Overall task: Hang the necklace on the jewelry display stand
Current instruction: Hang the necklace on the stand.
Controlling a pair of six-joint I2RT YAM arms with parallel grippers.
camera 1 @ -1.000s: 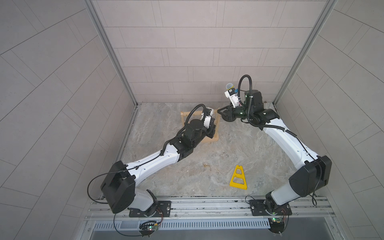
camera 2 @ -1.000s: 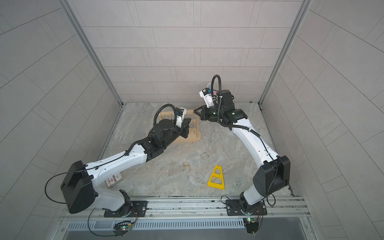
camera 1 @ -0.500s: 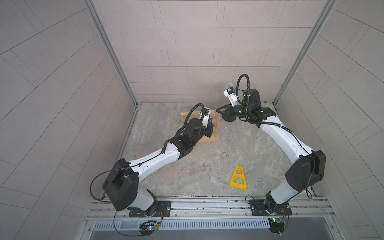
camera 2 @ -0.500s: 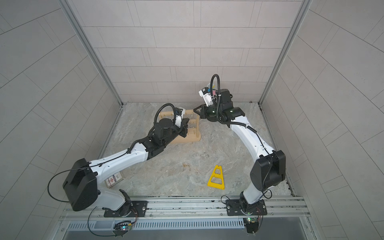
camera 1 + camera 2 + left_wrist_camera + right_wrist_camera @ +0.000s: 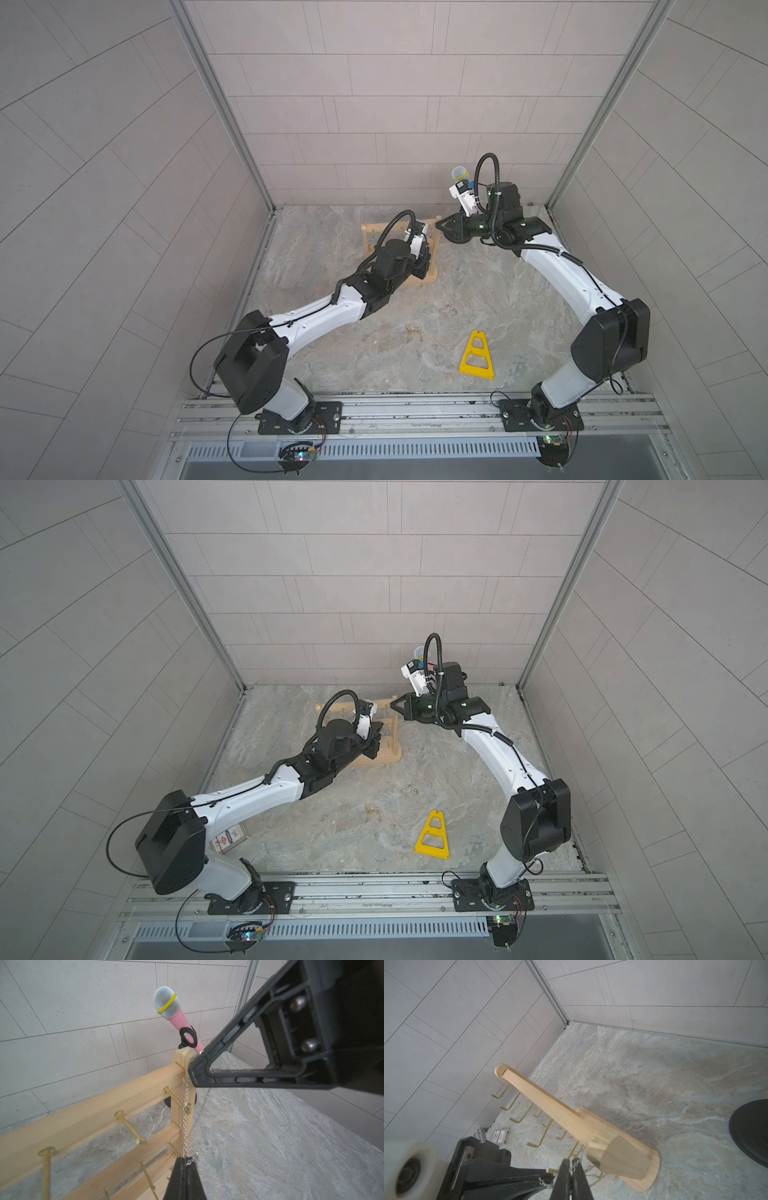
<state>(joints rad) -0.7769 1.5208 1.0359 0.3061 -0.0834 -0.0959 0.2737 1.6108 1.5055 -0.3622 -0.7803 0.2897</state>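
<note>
1. Stand. Locate the wooden stand (image 5: 368, 243) toward the back of the table (image 5: 478, 291), left of centre. It is upright on its flat base. Its bars carry rows of gold hooks (image 5: 129, 1126).

2. Left claw (image 5: 184, 1169). Check your left wrist view: the fingers are pressed together on the thin silver necklace (image 5: 186, 1093). The claw is low in front of the stand, about level with the lower bars.

3. Right claw (image 5: 570, 1169). Its fingers are likewise together, pinching the chain. In the left wrist view its tip sits just beside the top of the end post, on the microphone side.

4. Necklace. The chain runs between the two claws, down alongside that end post and past the tip of the last hook on the top bar. You cannot tell whether it is caught on that hook. A second strand hangs just beside the first, on the outer side of the post.

5. Other items. A pink microphone (image 5: 166, 1003) leans in its holder behind the end post, above a black round base (image 5: 751, 1130). In both top views a yellow triangular frame (image 5: 477, 357) lies flat near the front, well apart from the stand. A small printed card (image 5: 228, 839) lies by the left arm's base.
</note>
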